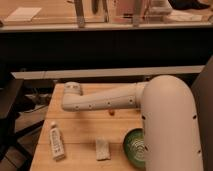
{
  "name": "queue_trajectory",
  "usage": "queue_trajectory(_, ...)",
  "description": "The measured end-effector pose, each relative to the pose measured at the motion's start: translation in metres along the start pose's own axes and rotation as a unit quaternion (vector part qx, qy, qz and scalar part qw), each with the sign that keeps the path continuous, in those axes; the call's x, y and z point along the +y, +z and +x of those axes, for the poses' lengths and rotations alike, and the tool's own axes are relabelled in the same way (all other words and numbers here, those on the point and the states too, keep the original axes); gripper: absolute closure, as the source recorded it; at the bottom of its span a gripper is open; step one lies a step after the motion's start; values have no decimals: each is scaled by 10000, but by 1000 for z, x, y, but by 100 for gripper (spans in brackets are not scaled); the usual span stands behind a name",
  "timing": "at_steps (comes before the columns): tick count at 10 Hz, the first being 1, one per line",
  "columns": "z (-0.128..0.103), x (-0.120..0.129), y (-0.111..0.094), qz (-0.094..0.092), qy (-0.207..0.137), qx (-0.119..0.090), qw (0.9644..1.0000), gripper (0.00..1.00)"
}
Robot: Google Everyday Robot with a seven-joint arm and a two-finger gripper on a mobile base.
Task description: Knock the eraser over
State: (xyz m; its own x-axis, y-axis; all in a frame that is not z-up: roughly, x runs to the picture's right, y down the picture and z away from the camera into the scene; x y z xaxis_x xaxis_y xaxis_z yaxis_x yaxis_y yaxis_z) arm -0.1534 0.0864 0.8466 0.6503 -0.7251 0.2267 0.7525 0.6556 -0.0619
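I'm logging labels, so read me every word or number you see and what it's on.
White tube: print present, too blurred to read.
White pad, green bowl, arm: no text visible.
Gripper: not in view; the arm's end is over the table's back left.

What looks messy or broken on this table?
Nothing looks spilled or broken. The white tube lies flat on the table at left; the white pad and green bowl sit near the front. The arm reaches across, and its gripper cannot be seen by the rounded left end. No eraser shows.
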Motion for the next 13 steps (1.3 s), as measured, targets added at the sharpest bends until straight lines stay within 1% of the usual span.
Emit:
queue_trajectory(1,5,9,-2,62,232,-235,9994,97)
queue_trajectory(2,13,25,-5,115,564,-574,9967,97)
queue_trajectory(3,18,37,-8,150,788,-821,9934,97)
queue_trajectory(4,26,56,-10,215,1121,-1189,9863,97)
queue_trajectory(5,35,71,-11,296,1402,-1515,9780,97)
queue_trajectory(6,46,83,-10,384,1649,-1781,9693,97)
queue_trajectory(7,55,91,-9,458,1882,-2063,9591,97)
queue_trajectory(8,65,93,-5,520,2006,-2264,9518,97)
queue_trajectory(9,70,90,-2,541,2032,-2360,9487,97)
queue_trajectory(10,73,84,1,561,2011,-2448,9468,97)
queue_trajectory(11,72,72,6,578,1937,-2569,9451,97)
queue_trajectory(13,69,56,13,585,1814,-2685,9442,97)
